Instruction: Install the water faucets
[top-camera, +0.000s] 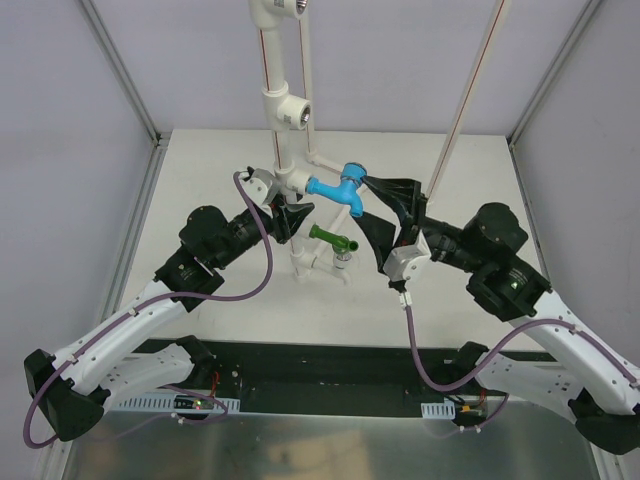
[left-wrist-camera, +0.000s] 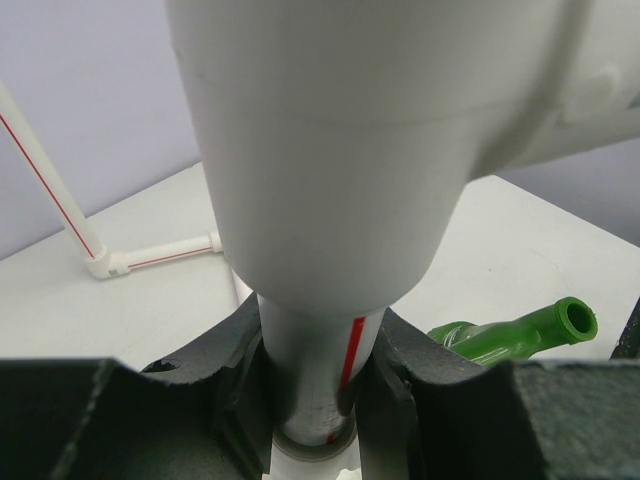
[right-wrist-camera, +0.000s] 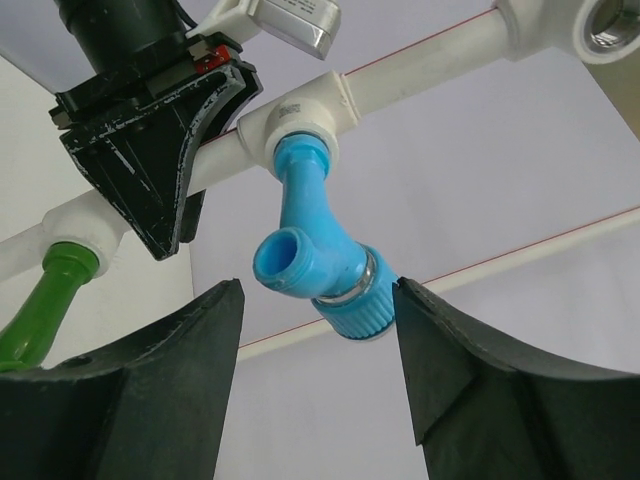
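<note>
The light blue faucet (top-camera: 340, 190) sits screwed into a white tee (top-camera: 296, 181) on the upright white pipe; in the right wrist view (right-wrist-camera: 318, 265) its spout opening faces the camera. The dark green faucet (top-camera: 333, 238) sits lower on the same pipe stand and also shows in the left wrist view (left-wrist-camera: 520, 335). My left gripper (top-camera: 290, 217) is shut on the white pipe with a red stripe (left-wrist-camera: 312, 360), just below a tee. My right gripper (top-camera: 373, 208) is open, its jaws on either side of the blue faucet's ribbed knob (right-wrist-camera: 362, 312); the right fingertip (right-wrist-camera: 412, 300) is at the knob's edge.
The white pipe stand (top-camera: 276, 70) rises at the back middle with another tee (top-camera: 287, 108). A thin white pipe with a red line (top-camera: 470, 95) leans at the right. Pipe pieces lie on the table (left-wrist-camera: 150, 255). Frame posts stand at both sides.
</note>
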